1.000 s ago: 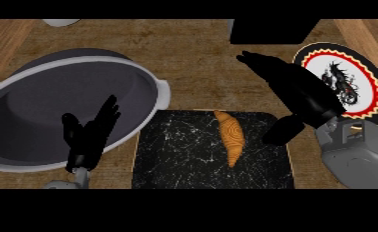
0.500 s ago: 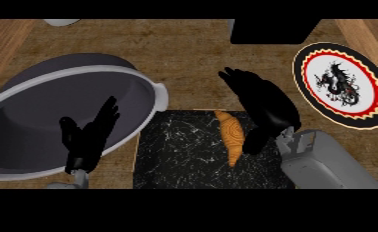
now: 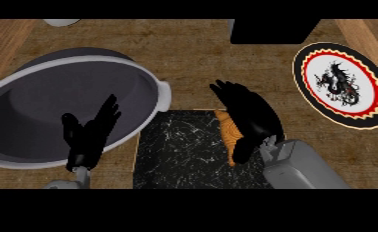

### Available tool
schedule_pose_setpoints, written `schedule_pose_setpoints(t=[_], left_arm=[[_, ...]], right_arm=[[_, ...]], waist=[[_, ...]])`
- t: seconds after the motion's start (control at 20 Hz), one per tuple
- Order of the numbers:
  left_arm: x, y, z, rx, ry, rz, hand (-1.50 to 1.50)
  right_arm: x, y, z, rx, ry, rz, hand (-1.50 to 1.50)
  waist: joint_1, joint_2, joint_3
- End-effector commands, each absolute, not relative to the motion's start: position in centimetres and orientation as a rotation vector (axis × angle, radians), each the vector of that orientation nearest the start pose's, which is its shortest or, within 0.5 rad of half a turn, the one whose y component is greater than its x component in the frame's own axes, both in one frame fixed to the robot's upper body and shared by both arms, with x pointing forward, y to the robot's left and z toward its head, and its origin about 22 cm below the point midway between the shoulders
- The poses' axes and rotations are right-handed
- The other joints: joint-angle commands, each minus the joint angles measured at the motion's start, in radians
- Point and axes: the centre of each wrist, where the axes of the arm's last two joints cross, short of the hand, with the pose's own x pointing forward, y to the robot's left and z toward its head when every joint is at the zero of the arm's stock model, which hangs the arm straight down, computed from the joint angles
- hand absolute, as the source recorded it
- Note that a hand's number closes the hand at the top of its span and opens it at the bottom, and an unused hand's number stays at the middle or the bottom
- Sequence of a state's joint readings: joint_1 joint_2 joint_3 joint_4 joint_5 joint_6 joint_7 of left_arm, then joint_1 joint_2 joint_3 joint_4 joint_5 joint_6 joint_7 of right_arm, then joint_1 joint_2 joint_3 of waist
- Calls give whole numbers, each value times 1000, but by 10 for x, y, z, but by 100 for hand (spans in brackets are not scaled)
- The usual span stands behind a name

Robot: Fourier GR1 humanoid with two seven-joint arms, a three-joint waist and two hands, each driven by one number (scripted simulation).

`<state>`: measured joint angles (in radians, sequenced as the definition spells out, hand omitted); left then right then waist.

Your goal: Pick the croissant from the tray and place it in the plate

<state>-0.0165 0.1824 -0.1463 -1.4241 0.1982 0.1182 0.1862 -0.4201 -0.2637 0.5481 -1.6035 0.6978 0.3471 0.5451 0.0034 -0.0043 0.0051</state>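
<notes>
Right robot hand point(image 3: 247, 118) over croissant point(image 3: 228, 133) on black tray point(image 3: 181, 148), fingers extended, not visibly clamped | left robot hand point(image 3: 88, 133) resting open | plate point(image 3: 341, 83) well apart on worktop point(image 3: 192, 58) | pick and placement both pending.

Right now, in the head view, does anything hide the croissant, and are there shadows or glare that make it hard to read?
Head view: the right robot hand covers only the right edge of the croissant, leaving most of it in view; no glare on the dark tray, only faint white veining; lighting is even, with no strong shadows on the counter; the plate at right is plainly readable.
</notes>
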Motion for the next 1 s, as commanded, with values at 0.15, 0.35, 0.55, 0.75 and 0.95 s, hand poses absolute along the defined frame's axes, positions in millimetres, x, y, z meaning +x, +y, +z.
schedule_pose_setpoints(t=[0.15, 0.35, 0.55, 0.75, 0.95], left_arm=[[248, 258, -28, 19, -1180, -6, 0], [232, 242, -60, -1, -1181, -1, 0], [230, 241, -29, 25, -1195, -13, 0], [236, 243, -30, -4, -1189, -10, 0], [234, 235, -43, 6, -1186, -13, 0]], right_arm=[[259, -110, 58, -737, -1199, 1411, -150], [279, -124, 60, -765, -1156, 1419, -150], [288, -120, 43, -760, -1145, 1424, -150], [296, -119, 26, -736, -1110, 1459, -150], [300, -131, 28, -739, -1102, 1489, -150]], waist=[[-5, 5, -5], [-3, 5, -6], [2, 4, -5], [3, 6, -5], [-1, 5, -5]])
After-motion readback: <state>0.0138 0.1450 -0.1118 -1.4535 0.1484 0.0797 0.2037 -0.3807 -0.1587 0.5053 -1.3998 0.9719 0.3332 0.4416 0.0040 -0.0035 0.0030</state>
